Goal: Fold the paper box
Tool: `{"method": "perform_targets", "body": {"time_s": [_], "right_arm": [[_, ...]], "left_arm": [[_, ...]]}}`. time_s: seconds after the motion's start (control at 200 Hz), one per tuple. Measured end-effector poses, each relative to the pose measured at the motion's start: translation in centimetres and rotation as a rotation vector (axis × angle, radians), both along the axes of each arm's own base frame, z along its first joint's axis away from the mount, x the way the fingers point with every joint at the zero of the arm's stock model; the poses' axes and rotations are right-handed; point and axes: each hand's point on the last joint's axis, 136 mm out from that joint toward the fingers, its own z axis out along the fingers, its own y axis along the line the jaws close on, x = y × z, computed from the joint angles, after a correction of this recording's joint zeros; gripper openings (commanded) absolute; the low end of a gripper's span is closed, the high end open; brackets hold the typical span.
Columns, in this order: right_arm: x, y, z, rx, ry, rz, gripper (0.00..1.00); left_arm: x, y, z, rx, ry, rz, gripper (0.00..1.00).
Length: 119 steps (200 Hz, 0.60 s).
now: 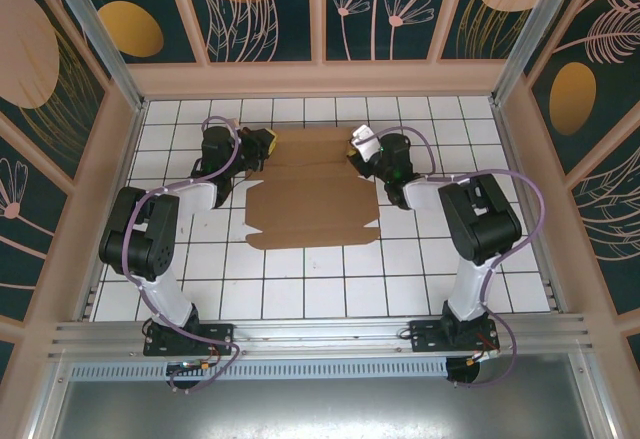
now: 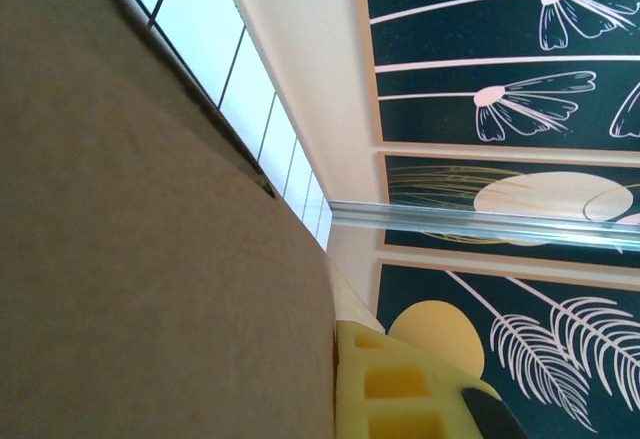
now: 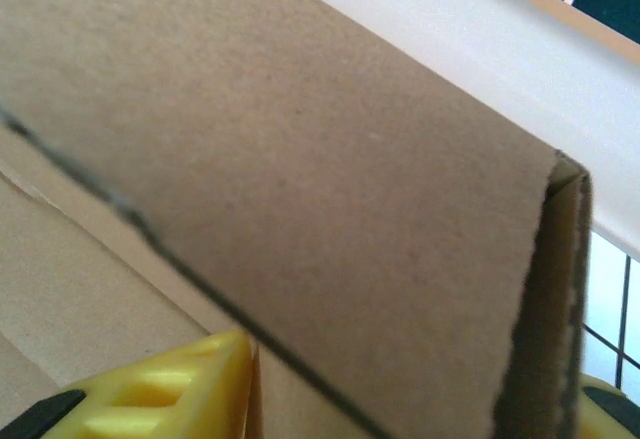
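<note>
Box, flat on the desk toward its far edge, likely light yet stiff, best pinched at flap edges: left gripper closed at its far-left corner, right gripper part-open astride a raised flap.

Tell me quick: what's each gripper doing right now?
Left gripper: shut on the far left edge of the paper box.
Right gripper: jaws astride a raised flap; grip cannot be told.
</note>
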Motion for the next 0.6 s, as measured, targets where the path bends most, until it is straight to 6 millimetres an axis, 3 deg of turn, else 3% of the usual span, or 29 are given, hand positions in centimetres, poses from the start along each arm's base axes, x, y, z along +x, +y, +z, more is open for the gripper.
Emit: {"method": "perform_targets", "body": {"time_s": [0.23, 0.44, 0.596], "right_arm": [[1.7, 1.0, -0.7, -0.013, 0.034, 0.025, 0.47], [2.8, 0.9, -1.0, -0.022, 0.055, -0.008, 0.23], [2.8, 0.9, -1.2, -0.003, 0.074, -0.053, 0.17]], "left_arm": [[0.2, 0.4, 0.1, -0.01, 0.005, 0.017, 0.0], [0.4, 0.7, 0.0, -0.024, 0.011, 0.033, 0.0], [0.2, 0.8, 0.0, -0.048, 0.022, 0.042, 0.0]]}}
